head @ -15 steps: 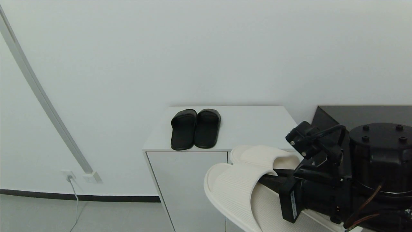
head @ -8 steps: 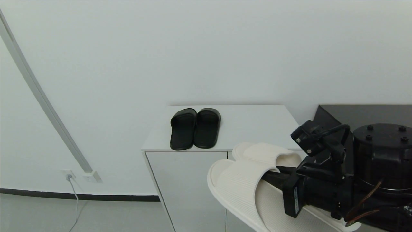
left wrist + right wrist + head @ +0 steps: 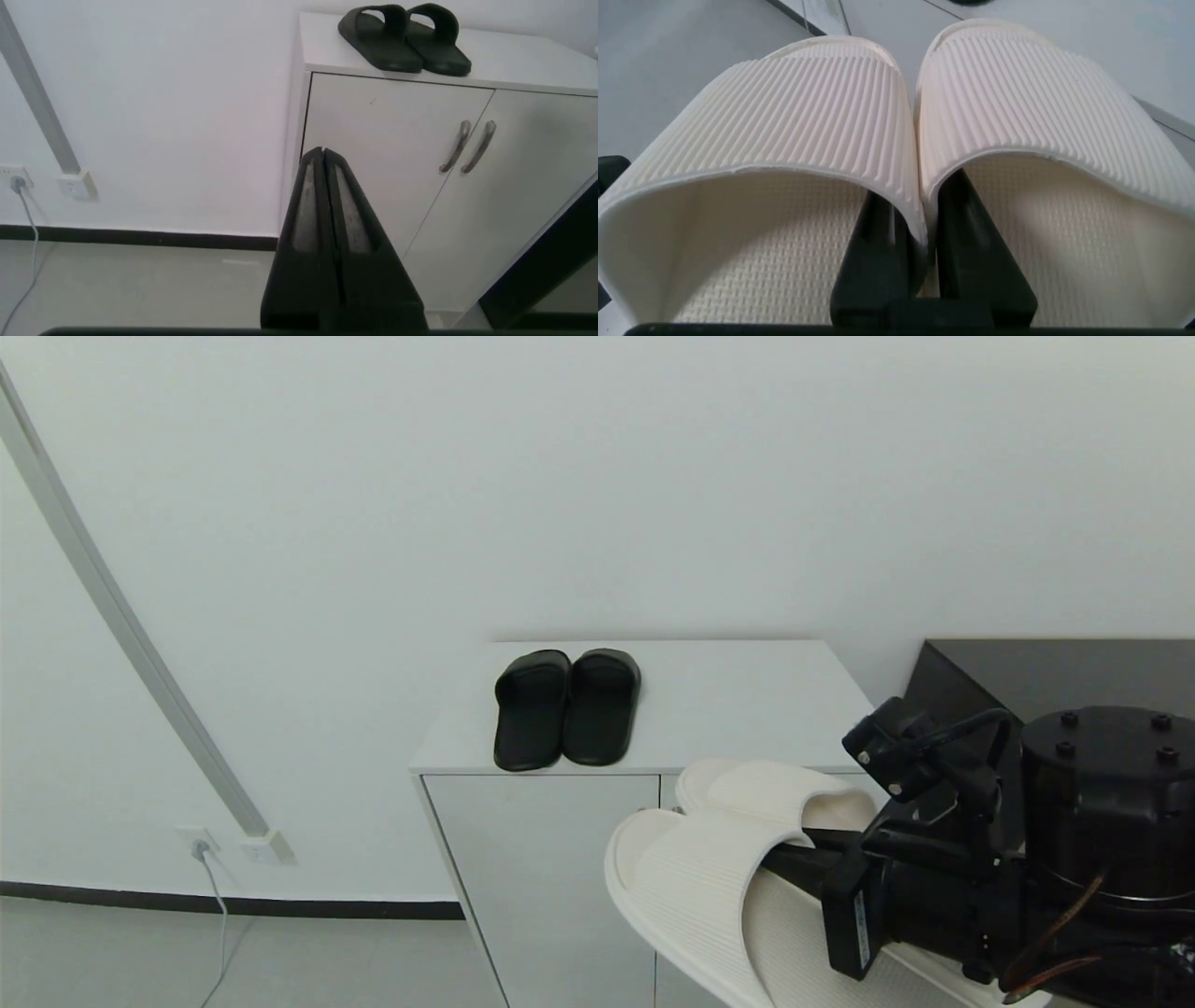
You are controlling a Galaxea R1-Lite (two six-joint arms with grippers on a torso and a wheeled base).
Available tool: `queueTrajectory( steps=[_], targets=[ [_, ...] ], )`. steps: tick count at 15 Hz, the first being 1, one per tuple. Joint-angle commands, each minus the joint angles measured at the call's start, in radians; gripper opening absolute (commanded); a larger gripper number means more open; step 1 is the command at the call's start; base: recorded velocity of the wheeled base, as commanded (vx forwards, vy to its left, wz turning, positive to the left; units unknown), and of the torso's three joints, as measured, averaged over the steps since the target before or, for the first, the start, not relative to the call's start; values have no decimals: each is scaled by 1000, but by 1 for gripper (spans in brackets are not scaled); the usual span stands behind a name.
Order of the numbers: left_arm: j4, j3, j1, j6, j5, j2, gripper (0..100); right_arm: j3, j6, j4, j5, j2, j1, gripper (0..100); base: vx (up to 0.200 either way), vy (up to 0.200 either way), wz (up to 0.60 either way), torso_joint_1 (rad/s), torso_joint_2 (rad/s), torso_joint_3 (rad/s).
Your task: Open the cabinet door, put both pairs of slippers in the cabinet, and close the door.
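Right gripper (image 3: 924,245): pinched shut across the adjoining straps of the white slippers (image 3: 709,868), one finger inside each.
Change: pair shifted slightly rightward; cabinet (image 3: 551,859) doors closed, so opening likely comes first.
Right arm: low, before the right door.
Left gripper (image 3: 323,168): closed, empty, facing the left door's left edge.
Black slippers (image 3: 567,709): on cabinet top.

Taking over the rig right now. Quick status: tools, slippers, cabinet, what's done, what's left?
Left tool: shut, empty, in front of the cabinet, lower than its top.
Right tool: shut on the white slippers, one finger under each strap, pinching the pair together in front of the cabinet's right side.
Black slippers: side by side on the cabinet top, near its front edge.
Done: white pair in hand.
Left: both doors are shut. Open the cabinet by the handles, put both pairs inside, close it.
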Motion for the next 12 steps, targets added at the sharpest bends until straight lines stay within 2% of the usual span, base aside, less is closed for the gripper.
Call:
queueTrajectory(
  steps=[1, 12],
  targets=[
    [0, 0, 0, 0, 1, 1, 0, 5, -1, -1, 0, 6, 2, 0, 0, 0, 0, -71, 144, 95],
    [0, 0, 0, -2, 1, 1, 0, 10, -1, 1, -2, 13, 5, 0, 0, 0, 0, -212, 514, 295]
  ],
)
